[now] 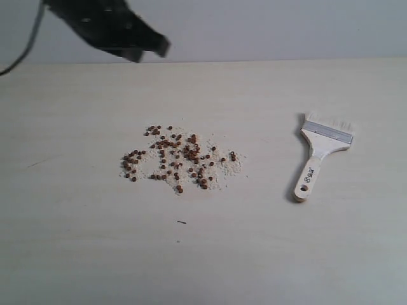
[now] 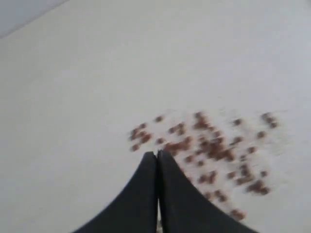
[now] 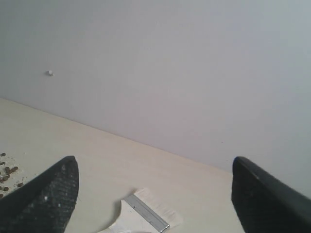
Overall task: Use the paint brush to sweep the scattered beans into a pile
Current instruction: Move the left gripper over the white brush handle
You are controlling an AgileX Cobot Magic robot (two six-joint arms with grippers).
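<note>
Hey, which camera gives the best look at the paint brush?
The exterior view: the whole paint brush lies on the table, handle to bristles. The right wrist view catches only its metal band and bristles at the frame edge. The left wrist view shows none of it, just the beans.

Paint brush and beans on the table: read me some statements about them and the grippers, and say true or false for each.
The paint brush lies on the table, held by nothing. True.
The beans form one tight pile. False: they lie scattered among pale crumbs.
The left gripper is open. False: it is shut and empty.
The right gripper is open. True.
In the exterior view the brush lies left of the beans. False: right of them.
</note>
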